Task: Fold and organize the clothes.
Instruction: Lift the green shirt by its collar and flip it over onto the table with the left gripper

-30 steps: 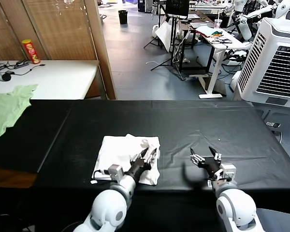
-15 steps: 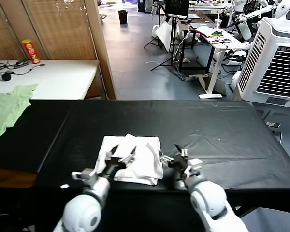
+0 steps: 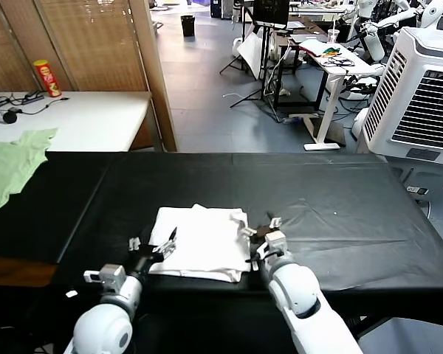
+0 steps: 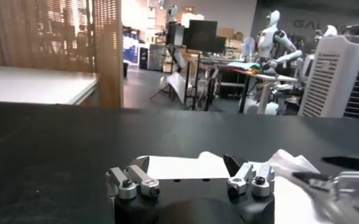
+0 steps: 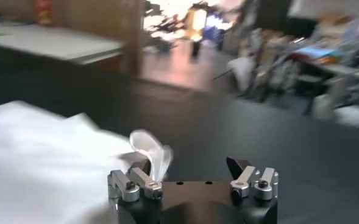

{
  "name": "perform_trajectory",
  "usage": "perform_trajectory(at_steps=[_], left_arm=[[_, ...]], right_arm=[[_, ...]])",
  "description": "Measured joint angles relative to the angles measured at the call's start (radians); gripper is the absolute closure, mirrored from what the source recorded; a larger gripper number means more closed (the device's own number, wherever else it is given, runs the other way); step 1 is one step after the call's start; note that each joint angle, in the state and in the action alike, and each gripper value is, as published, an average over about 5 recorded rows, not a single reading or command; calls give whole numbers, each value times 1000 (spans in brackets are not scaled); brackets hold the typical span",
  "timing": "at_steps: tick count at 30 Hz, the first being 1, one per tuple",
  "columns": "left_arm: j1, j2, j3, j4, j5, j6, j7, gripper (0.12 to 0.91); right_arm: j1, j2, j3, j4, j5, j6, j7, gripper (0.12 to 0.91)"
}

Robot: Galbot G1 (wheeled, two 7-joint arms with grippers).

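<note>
The folded white T-shirt [image 3: 199, 243] is seen lying flat near the front edge of the black desk [image 3: 340, 206], flanked by the left gripper [image 3: 153, 247] and right gripper [image 3: 257, 230], both with jaws spread and empty, the left moved outward to its left edge and the right brought in to its right edge since a second ago.

The T-shirt [image 3: 199, 242] lies folded, so any print on it is hidden. In the right wrist view its far edge, just beside the right end effector [image 5: 191, 176], smears into blur, and one finger [image 5: 144, 163] sits behind a lifted flap. In the left wrist view the picture's edge cuts off the left end effector [image 4: 188, 173] base and the shirt's near part.
</note>
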Motion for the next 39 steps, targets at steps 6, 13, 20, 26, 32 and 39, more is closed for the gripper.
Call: perform_trajectory(at_steps=[6,13,20,26,32,39], left_arm=[[-31,4,-29,63,-102,-3,19,232],[-52,1,-39,125,-260,5,51,232],[-76,-14,-31,171,-315,9,58,232],[-92,-20,-21,197,-341,9,60,232],[-103,-28,-24,213,-424,18,60,329],[-105,-28,-26,211,-444,30,55,718]], right_arm=[[-54,-7,41,63,49,35,-34,227],[-90,-6,50,113,133,50,-48,227],[-89,-4,65,103,124,55,-38,227],[-99,-6,79,111,127,56,-47,227],[-116,-12,93,122,127,59,-53,227],[-129,-14,105,134,122,64,-54,227]])
